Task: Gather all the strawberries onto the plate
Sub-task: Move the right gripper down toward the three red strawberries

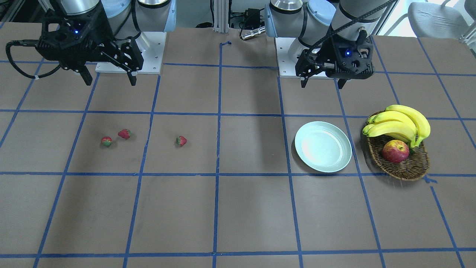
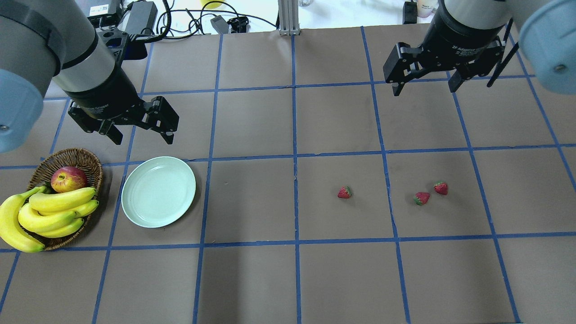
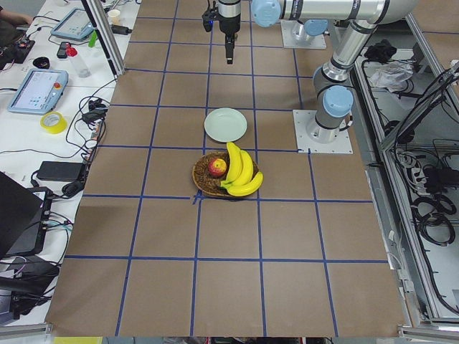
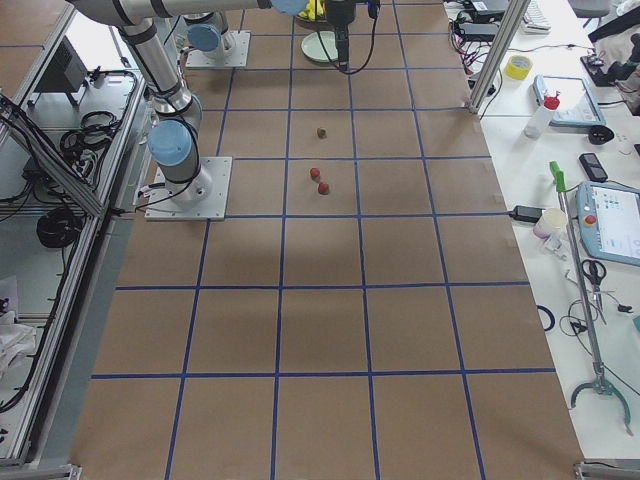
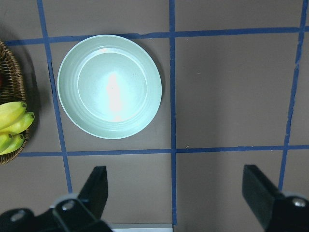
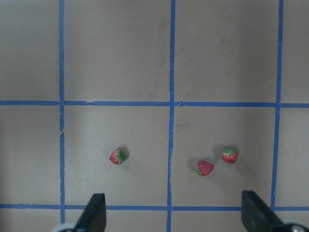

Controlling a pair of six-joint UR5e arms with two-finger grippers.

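Strawberries sideways, caps in different directions.

I see the plate, pale mint and glossy, lying flat just below my left gripper. Below my right gripper lie small red, green-capped berries: first strawberry just beside second strawberry, third strawberry apart, toward the left gripper's side.

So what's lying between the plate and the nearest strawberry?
Nothing: in the overhead view only bare table and blue tape lines separate the plate from the nearest strawberry.
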